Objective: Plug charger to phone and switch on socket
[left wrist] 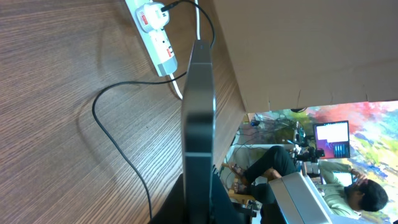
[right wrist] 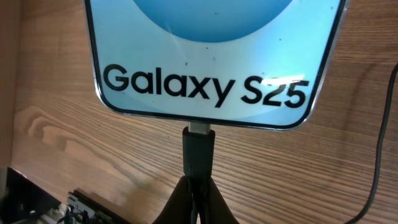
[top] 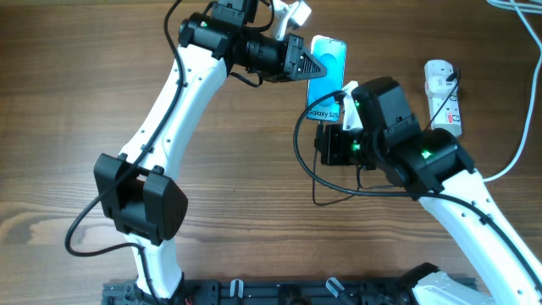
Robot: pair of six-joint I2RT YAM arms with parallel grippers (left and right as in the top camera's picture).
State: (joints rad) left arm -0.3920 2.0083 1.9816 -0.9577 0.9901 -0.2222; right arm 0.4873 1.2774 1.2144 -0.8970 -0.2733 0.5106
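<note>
The phone (top: 328,72) has a cyan screen with "Galaxy S25" text and is held above the table. My left gripper (top: 306,64) is shut on its left long edge; the left wrist view shows the phone edge-on (left wrist: 199,124) between the fingers (left wrist: 200,208). My right gripper (top: 335,127) is shut on the charger connector (right wrist: 198,152), whose metal tip meets the port in the phone's bottom edge (right wrist: 211,74). The fingers (right wrist: 198,199) pinch the black plug body. The thin black cable (top: 315,182) loops on the table. The white socket (top: 444,97) lies at the right, and also shows in the left wrist view (left wrist: 157,37).
A white cord (top: 527,102) runs from the socket side up to the table's top right corner. The charger's white plug (top: 451,78) sits in the socket. The table is brown wood (top: 68,93). The arm bases stand along the front edge.
</note>
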